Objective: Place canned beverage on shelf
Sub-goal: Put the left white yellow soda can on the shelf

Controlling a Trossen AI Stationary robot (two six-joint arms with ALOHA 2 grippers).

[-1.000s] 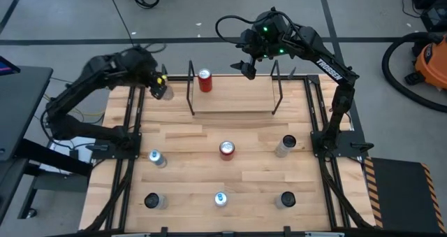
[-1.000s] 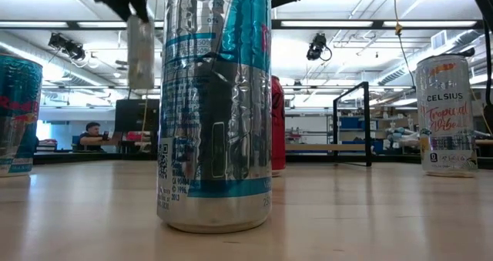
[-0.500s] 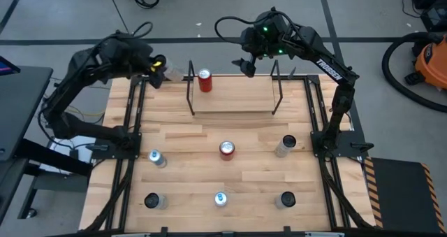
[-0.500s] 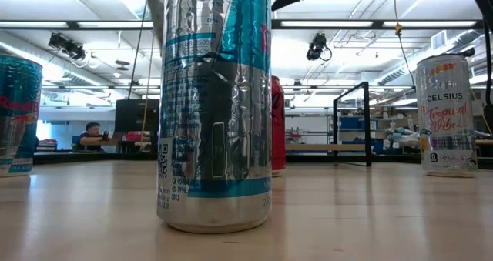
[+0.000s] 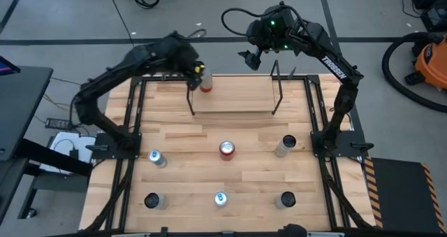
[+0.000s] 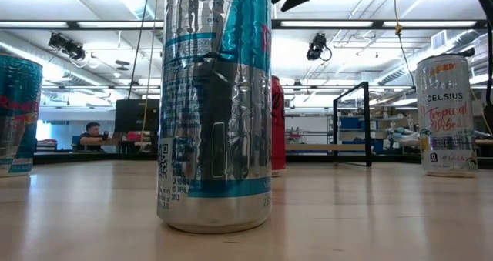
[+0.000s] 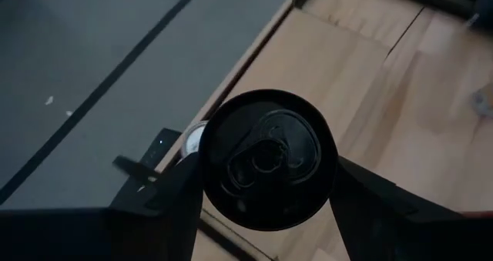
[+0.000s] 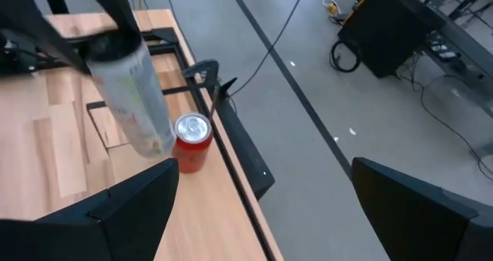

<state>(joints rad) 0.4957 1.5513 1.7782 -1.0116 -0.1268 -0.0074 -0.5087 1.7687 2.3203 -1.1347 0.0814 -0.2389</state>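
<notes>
My left gripper (image 5: 198, 73) is shut on a silver beverage can (image 8: 135, 92) above the table's far edge, at the far left corner of the shelf (image 5: 234, 104). A red can (image 8: 191, 142) stands upright there, just below the held can's lower end. The shelf is a wood board between thin black rods (image 5: 190, 97). My right gripper (image 5: 250, 59) hangs open above the far edge, right of the red can, with nothing between its fingers (image 8: 115, 215). My left gripper pinches the silver can between its two fingers, one on either side of its wall just below the dark top (image 7: 209, 172). The fingers (image 7: 173, 207) come slanting down from the table's left. The can hangs tilted, lifted clear, its lower end (image 8: 158, 145) close above the red can.
Several more cans stand upright on the near half of the table, among them a red one (image 5: 227, 149) in the middle and a silver one (image 5: 286, 145) to the right. A tall can (image 6: 216, 107) fills the low view. Black frame rails (image 5: 129, 125) run along both side edges.
My left gripper has carried the silver can along the far edge toward the table's right, from just inside the left rail to the shelf's far left corner by the red can, rolling and tipping on the way. My right gripper has drawn slightly toward the far edge.
</notes>
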